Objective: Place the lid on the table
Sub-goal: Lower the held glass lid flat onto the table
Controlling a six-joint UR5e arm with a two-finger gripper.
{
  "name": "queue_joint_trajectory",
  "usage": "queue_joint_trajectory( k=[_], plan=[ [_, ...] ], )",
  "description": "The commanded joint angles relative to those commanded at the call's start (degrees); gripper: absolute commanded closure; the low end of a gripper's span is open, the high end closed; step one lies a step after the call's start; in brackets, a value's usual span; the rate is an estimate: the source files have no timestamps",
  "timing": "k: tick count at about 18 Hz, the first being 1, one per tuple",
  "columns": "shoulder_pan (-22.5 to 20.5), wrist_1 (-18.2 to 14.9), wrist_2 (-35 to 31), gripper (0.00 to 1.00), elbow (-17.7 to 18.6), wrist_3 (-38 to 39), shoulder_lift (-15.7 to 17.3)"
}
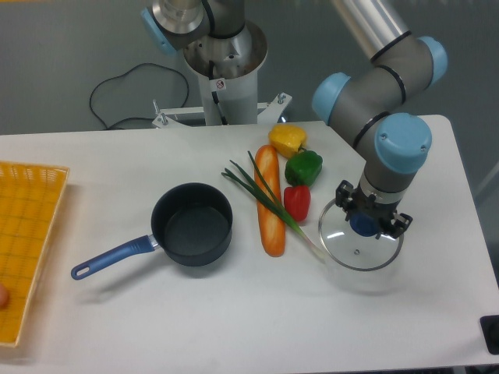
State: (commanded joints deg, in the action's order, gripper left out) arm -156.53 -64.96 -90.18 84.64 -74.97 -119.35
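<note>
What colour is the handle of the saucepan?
Blue; the saucepan handle shows clearly in the fixed camera view, on the dark saucepan.

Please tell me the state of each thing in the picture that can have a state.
lid: off the saucepan, held by its blue knob, low over the table
end effector: shut on the lid's knob
saucepan: uncovered, empty, upright
table: bears the saucepan and vegetables
yellow basket: at the left edge, partly out of view
</note>
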Motion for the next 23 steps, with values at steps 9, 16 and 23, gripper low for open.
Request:
queue_joint_trajectory(
  k=[9,16,23],
  plan=[
    [-3.08,2.11,0.0,0.44,0.0,-2.46,-3.69],
    [-3.17,2.2,0.0,0.44,0.26,-2.2,-4.49],
    [-2.91,3.7,0.0,0.44,0.62,-2.11,-5.28]
  ],
)
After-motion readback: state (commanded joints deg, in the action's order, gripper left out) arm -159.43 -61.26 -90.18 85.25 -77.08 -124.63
